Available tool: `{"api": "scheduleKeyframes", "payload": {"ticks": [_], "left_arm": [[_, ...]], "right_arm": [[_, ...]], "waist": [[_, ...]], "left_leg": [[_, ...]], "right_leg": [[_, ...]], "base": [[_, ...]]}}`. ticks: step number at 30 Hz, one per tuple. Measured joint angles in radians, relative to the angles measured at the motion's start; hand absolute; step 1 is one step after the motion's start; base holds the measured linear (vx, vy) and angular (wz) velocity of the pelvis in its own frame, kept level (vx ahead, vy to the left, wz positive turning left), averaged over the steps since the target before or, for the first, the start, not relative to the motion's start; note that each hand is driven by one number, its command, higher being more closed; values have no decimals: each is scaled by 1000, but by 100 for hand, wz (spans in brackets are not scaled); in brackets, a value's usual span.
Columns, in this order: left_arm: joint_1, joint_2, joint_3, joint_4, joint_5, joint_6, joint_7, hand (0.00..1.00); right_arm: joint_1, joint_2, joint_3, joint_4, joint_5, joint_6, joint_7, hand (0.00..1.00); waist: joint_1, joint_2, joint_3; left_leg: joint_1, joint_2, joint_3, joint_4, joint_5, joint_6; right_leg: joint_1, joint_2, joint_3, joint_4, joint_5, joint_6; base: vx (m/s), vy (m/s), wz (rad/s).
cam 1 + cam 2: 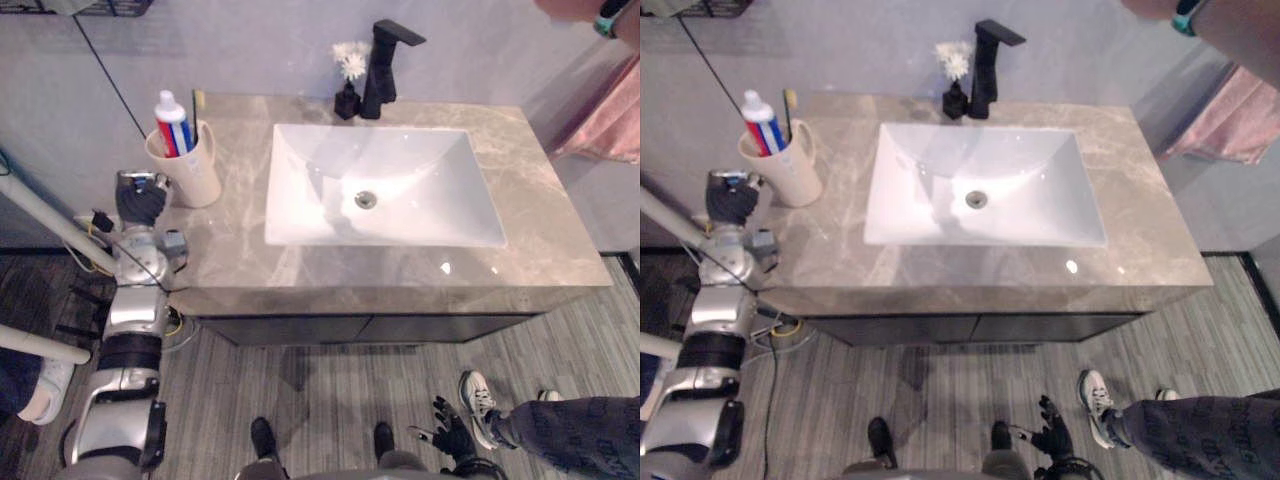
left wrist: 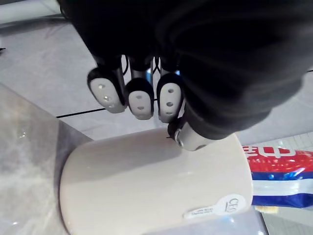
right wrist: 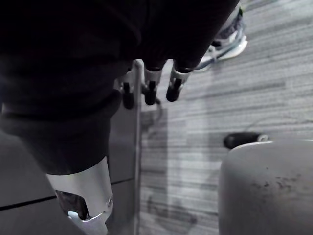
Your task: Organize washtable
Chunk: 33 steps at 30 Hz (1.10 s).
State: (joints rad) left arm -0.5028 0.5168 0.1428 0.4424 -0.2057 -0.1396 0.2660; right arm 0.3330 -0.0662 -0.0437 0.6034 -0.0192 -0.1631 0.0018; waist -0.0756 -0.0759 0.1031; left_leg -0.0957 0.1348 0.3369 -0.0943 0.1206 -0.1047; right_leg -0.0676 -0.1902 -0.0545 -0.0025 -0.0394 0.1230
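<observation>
A cream cup (image 1: 192, 168) stands at the left end of the grey marble washtable (image 1: 560, 235), holding a red, white and blue toothpaste tube (image 1: 172, 122) and a toothbrush (image 1: 198, 106). My left hand (image 1: 140, 198) hovers just left of the cup. In the left wrist view its fingers (image 2: 139, 95) hang loosely bent above the cup (image 2: 151, 186), closed round nothing, while the thumb (image 2: 188, 138) lies near the cup's side. My right hand (image 1: 450, 432) hangs low over the floor with relaxed fingers (image 3: 150, 90), holding nothing.
A white rectangular sink (image 1: 300, 170) fills the middle of the counter. Behind it stand a black faucet (image 1: 385, 65) and a small black vase with a white flower (image 1: 348, 85). A person's leg and shoe (image 1: 478, 400) are at lower right, and a pink towel (image 1: 610, 120) hangs at the right.
</observation>
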Motion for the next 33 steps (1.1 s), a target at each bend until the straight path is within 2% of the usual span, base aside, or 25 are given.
{"api": "scheduleKeyframes", "payload": {"ticks": [5,13,17,33], "left_arm": [[-10,1,24,7,0,0,12,100],[-72,9,16,78,2,4,20,100],[-78,9,11,79,2,5,22,100],[-107,-30,-36,80,1,9,26,100]], "right_arm": [[-16,0,0,0,0,-1,-3,0],[-20,0,0,1,1,-5,-4,0],[-20,2,0,2,2,-5,-8,0],[-23,19,0,2,9,-4,-19,0]], "waist": [[0,0,10],[-2,-4,29],[-6,-4,31],[-3,0,60]], "left_leg": [[-15,0,0,1,0,0],[-17,0,-5,1,0,1],[-32,0,-4,0,8,10],[-33,0,-16,-1,17,9]], "right_leg": [[-6,2,0,-3,3,-4],[-9,3,-2,-1,23,-31],[-28,3,-2,4,23,-31],[-22,4,-8,0,20,-27]], "base": [[33,-11,1],[-5,2,0],[-57,3,-1],[-30,-6,1]]}}
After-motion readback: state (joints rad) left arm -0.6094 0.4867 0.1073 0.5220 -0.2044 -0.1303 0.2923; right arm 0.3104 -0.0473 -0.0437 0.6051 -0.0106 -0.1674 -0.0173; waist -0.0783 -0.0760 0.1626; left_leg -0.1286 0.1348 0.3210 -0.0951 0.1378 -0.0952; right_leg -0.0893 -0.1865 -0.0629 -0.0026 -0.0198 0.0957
